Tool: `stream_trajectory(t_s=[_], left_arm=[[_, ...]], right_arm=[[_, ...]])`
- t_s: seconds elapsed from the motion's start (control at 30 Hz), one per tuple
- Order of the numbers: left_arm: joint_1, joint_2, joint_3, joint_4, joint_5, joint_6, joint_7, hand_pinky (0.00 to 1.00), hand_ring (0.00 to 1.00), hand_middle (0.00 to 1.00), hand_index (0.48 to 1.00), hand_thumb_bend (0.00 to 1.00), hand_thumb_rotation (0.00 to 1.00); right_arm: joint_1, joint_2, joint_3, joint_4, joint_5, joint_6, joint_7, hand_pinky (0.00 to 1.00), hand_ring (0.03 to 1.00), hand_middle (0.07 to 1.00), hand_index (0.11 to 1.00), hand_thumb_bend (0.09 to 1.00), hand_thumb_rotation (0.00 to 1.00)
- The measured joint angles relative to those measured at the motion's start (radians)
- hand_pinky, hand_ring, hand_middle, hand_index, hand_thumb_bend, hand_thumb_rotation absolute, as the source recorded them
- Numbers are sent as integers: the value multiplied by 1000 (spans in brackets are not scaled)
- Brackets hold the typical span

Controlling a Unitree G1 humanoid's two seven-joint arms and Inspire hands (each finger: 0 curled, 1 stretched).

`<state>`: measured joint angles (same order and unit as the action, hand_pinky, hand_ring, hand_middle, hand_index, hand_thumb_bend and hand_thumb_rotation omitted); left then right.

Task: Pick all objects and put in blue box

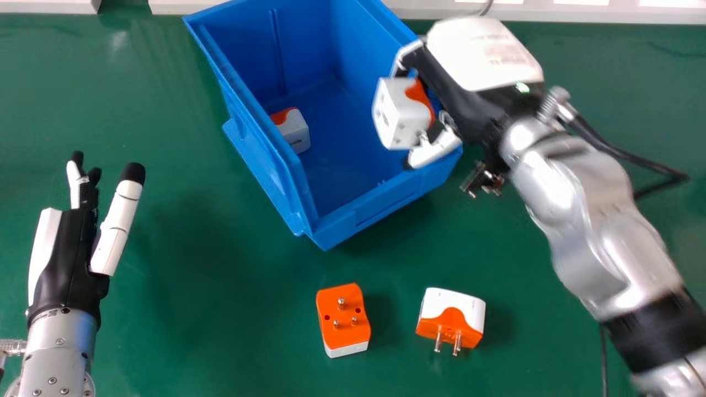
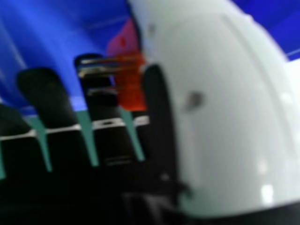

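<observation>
Blue plastic box with an open top (image 1: 353,218): in the head view we see it standing askew on the green table (image 1: 193,320), one corner pointing towards us. Inside, a white and orange cube-like plug adapter (image 1: 296,132) lies close to the left wall. Over the box's right side we find the silver-armed robot's right hand (image 1: 474,113), black and white, grasping a second white and orange plug adapter (image 1: 400,114) between its thumb and fingers, above the box floor. Two more sit on the table nearer us: an adapter with its orange pin face turned up (image 1: 343,314) and, to its right, an adapter with its metal pins towards us (image 1: 453,320). At the left, the black and white left hand (image 1: 69,259) rests relaxed, its fingers straight and holding nothing. A black cable (image 1: 651,160) runs from the right wrist.

In the right hand view, we look along the right hand (image 2: 51,103), its dark fingers on one side and its big white thumb on the other. The grasped adapter's orange face and metal pins show between them, with the blue of the box behind and green table between the fingers.
</observation>
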<state>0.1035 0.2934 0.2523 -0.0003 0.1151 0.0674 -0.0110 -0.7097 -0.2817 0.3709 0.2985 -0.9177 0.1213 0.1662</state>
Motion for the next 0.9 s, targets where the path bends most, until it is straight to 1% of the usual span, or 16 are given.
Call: stream_trajectory(t_s=[0.03,0.07,0.1,0.13,0.2,0.3,0.43,0.6,0.7,0.8,0.9], left_arm=[[0,0,0,0,0,0,0,1000,1000,1000,1000,700,1000],[6,0,4,-2,0,4,2,1000,1000,1000,1000,700,1000],[7,-1,2,-4,0,7,1,1000,1000,1000,1000,700,1000],[7,-2,0,-5,0,7,0,1000,1000,1000,1000,700,1000],[11,-2,1,-10,-1,10,1,1000,1000,1000,1000,706,1000],[12,-7,-3,-26,-3,11,0,1000,1000,1000,1000,713,1000],[16,-9,-5,-37,-4,14,0,1000,1000,1000,1000,727,1000],[25,-10,-6,-49,-5,20,0,1000,1000,1000,1000,741,1000],[26,-10,-6,-52,-5,26,0,1000,1000,1000,1000,740,1000],[26,-10,-8,-55,-8,26,-1,1000,1000,1000,1000,740,1000],[26,-10,-9,-55,-9,25,-1,1000,1000,1000,1000,731,1000]], right_arm=[[-22,10,9,25,0,-1,-7,154,323,453,544,499,0],[-49,23,27,81,-1,-7,-37,154,323,453,544,499,0],[-100,46,52,182,-8,-8,-80,154,323,453,544,499,0],[-112,50,57,200,-9,-8,-88,154,323,453,544,499,0],[-182,74,89,321,-15,-26,-143,156,330,447,536,502,0],[-255,105,124,456,-20,-51,-204,154,350,451,518,507,0],[-299,138,152,548,-7,-78,-236,188,378,463,498,513,0],[-301,151,174,598,7,-82,-237,272,413,489,482,516,0],[-302,159,181,601,8,-69,-237,264,409,492,481,516,0],[-306,167,192,613,8,-56,-237,257,404,489,487,516,0],[-325,189,202,643,8,-42,-237,252,401,483,490,515,0]])
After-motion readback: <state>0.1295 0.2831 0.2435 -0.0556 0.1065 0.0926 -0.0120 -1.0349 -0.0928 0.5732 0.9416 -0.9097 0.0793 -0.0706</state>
